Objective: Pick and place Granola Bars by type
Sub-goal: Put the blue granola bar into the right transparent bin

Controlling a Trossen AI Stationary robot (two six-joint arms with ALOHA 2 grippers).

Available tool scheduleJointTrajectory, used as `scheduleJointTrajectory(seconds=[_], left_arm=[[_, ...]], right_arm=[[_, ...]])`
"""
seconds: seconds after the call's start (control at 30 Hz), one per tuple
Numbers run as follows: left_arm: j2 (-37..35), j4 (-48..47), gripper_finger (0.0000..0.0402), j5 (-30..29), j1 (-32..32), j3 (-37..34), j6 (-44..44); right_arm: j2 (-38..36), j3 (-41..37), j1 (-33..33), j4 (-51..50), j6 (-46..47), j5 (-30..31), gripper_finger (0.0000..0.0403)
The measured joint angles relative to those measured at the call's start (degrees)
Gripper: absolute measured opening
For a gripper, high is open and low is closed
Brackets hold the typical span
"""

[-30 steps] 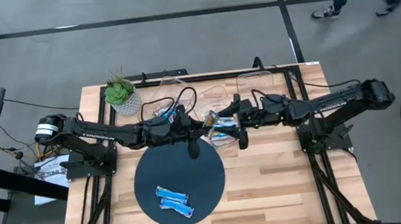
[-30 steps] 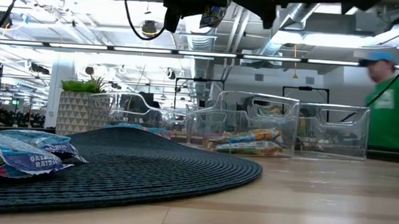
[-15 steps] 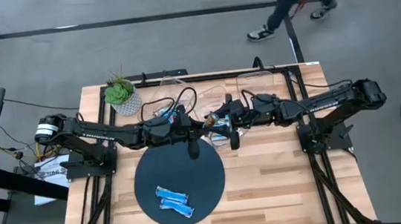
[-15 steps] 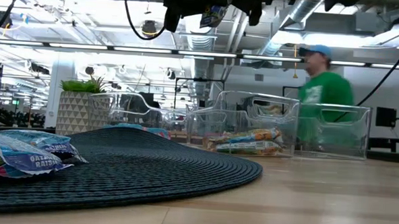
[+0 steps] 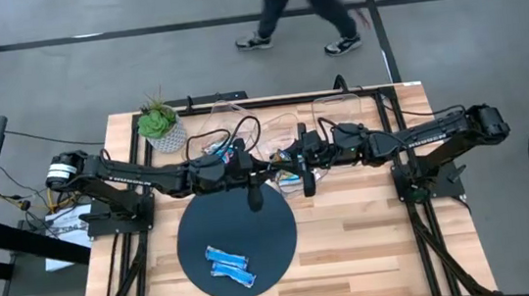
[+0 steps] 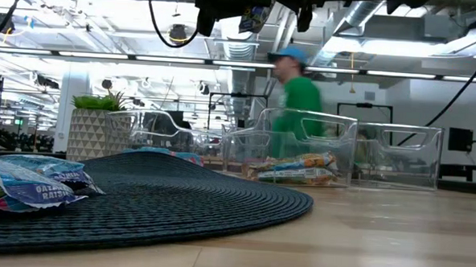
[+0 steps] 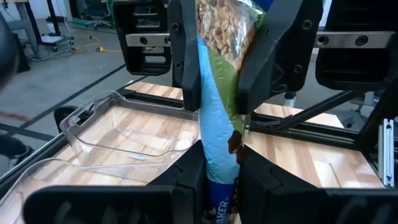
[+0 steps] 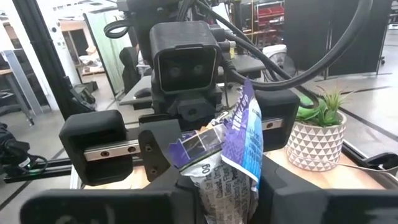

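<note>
One granola bar (image 7: 219, 106) in a blue, green and clear wrapper hangs high over the table's far middle, between my two grippers. My left gripper (image 5: 268, 165) is shut on one end of it. My right gripper (image 5: 295, 160) faces it and is shut on the other end. In the low view the bar (image 6: 253, 18) shows at the very top. Two blue-wrapped granola bars (image 5: 229, 264) lie flat on the dark round mat (image 5: 237, 232). More bars (image 6: 297, 169) lie in a clear bin (image 6: 306, 144). My left gripper pinches the bar's blue end (image 7: 217, 163) between its two fingers, coming level from the table's left. The bar stands on edge, lifted clear of everything. My right gripper pinches the bar's opposite end (image 8: 231, 167) between its two fingers, level from the table's right, so the bar spans the gap between both grippers.
Clear plastic bins (image 5: 339, 110) stand along the table's far edge, with a potted plant (image 5: 160, 125) at the far left. Bare wood (image 5: 362, 236) lies to the right of the mat. A person (image 5: 300, 1) walks across the floor beyond the table.
My right gripper has moved toward the table's left, up to the bar held by my left gripper, and has shut on the bar's free end. The bar has stayed where it was. The person behind the table has walked leftward.
</note>
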Motion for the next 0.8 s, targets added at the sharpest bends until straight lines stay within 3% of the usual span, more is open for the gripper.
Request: scheduleJointTrajectory(seconds=[0.13,0.33,0.6,0.8], left_arm=[[0.0,-0.1,0.009,0.8,0.1,0.0,0.2],[0.0,-1.5,0.0176,2.6,1.6,0.0,-0.1],[0.0,-8.0,0.0268,2.6,3.7,0.0,-2.3],[0.0,-8.8,0.0288,2.7,3.7,0.0,-2.2]], right_arm=[[0.0,0.0,-0.3,-0.9,0.0,0.0,0.0064],[0.0,0.0,-1.3,-4.4,0.0,0.0,0.0064],[-2.1,0.0,-5.9,-19.3,0.0,0.6,0.0064],[-6.6,0.0,-10.9,-32.1,0.0,9.6,0.0064]])
